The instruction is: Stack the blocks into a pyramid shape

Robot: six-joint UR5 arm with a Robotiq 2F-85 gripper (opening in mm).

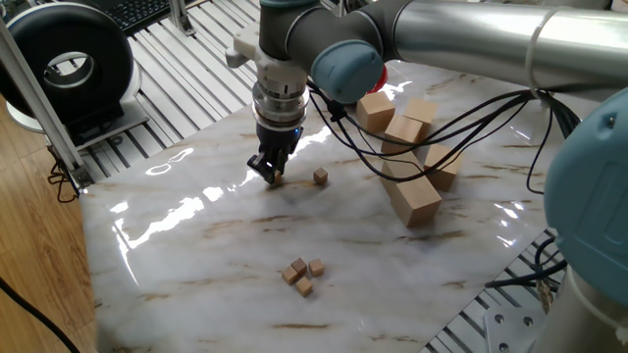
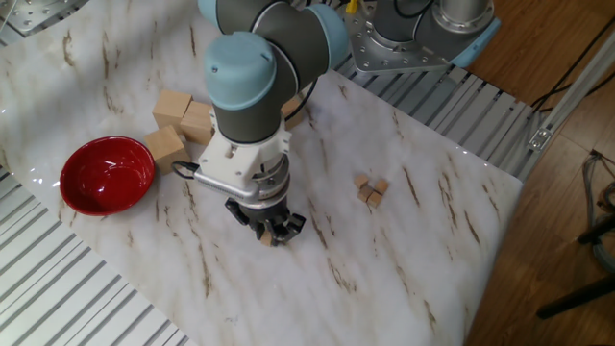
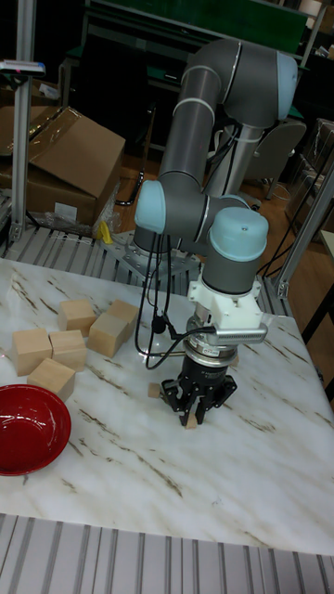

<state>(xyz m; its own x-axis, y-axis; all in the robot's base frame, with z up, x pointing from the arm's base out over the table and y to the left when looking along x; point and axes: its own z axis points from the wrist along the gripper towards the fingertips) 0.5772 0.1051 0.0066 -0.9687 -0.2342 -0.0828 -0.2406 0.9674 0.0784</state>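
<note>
My gripper (image 1: 272,174) points straight down at the marble table, fingers closed around one tiny tan block (image 1: 277,178) at the tabletop. That block shows under the fingertips in the other fixed view (image 2: 264,238) and in the tall view (image 3: 191,422), below the gripper (image 3: 194,408). Another tiny block (image 1: 320,176) lies loose just right of the gripper, also seen behind it (image 3: 154,391). Four more tiny blocks (image 1: 304,275) sit bunched together nearer the front edge, the same cluster (image 2: 370,189) lying flat on the table. No stepped pile shows.
Several large pale wooden blocks (image 1: 412,191) stand to the right of the gripper, the same group (image 2: 178,120) near a red bowl (image 2: 108,175). Black cables (image 1: 471,118) hang from the arm over the large blocks. Slotted metal rails (image 1: 196,69) border the table.
</note>
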